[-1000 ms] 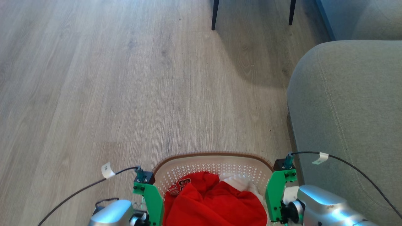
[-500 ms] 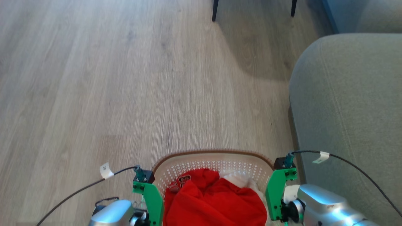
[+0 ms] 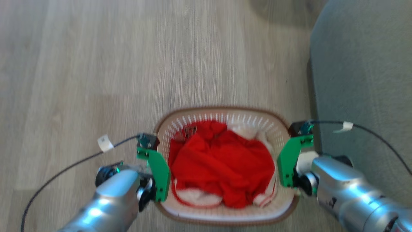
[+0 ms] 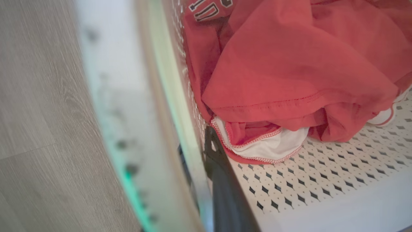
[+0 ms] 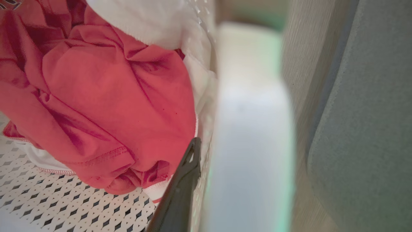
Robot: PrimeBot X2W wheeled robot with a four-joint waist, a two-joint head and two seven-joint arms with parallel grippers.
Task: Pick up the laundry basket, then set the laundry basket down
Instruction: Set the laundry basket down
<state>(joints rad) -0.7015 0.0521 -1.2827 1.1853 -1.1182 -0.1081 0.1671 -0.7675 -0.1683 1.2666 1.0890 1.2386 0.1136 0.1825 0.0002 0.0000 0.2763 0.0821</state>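
A pale wood-plank floor runs under the scene, with a grey sofa along the robot's right.

The left claw is closed down to a narrow pinch on the left side wall of the laundry basket. One dark finger lies inside against the perforated wall, and a dark sliver of the other shows just outside it. The right claw has one finger flat against the inside of the opposite wall. Its partner is hidden behind the blurred pale handle, though this too reads as a closed pinch on the wall.

The basket sits between the two claws, close in front of the robot and just beside the sofa. Whether its base touches the floor cannot be told. Red clothes fill most of it, with a white garment tucked beneath.

The basket is probably light, since it is thin plastic holding soft cloth. The walls look stiff enough to carry but may flex. The smooth plastic could slide in a pinch, so the two side handles under the brown rim are the best places to hold it, taken evenly.

The left forearm and right forearm reach in from the lower corners, with the wrists bent so the fingers point down into the basket.
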